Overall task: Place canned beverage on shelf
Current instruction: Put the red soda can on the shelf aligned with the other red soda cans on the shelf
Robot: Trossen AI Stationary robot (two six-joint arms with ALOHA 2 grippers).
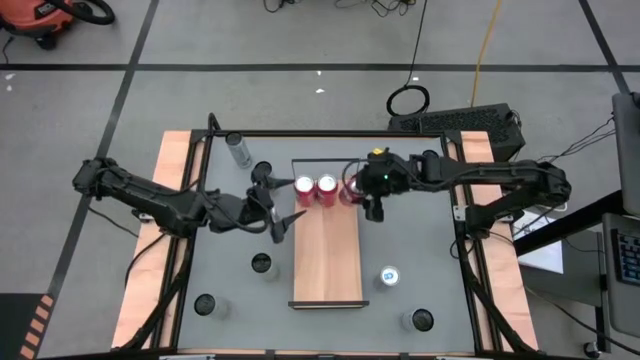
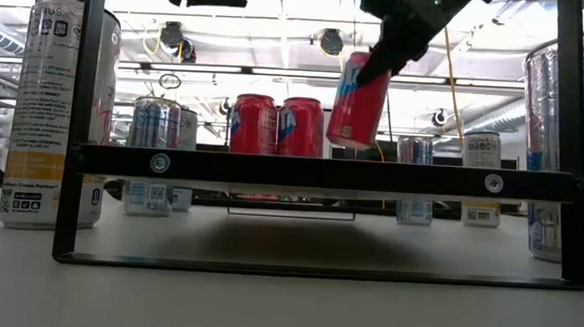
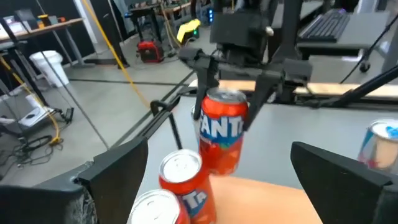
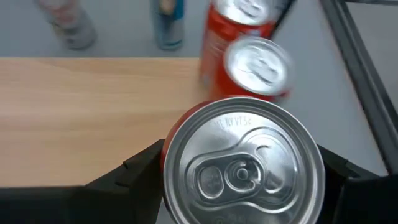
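My right claw (image 1: 352, 190) pinches a red can (image 2: 359, 99) by its upper sides, both fingers pressed to it. In the low view the can hangs tilted, its base clear of the shelf (image 1: 326, 270), at the rail end. From above, it sits at 3 o'clock of two red cans (image 1: 317, 188) already standing side by side on the board, just beside the nearer one. My left claw (image 1: 281, 226) waits spread wide, holding nothing, at the board's 9 o'clock edge. Other cans stand scattered on the grey table (image 1: 430, 270).
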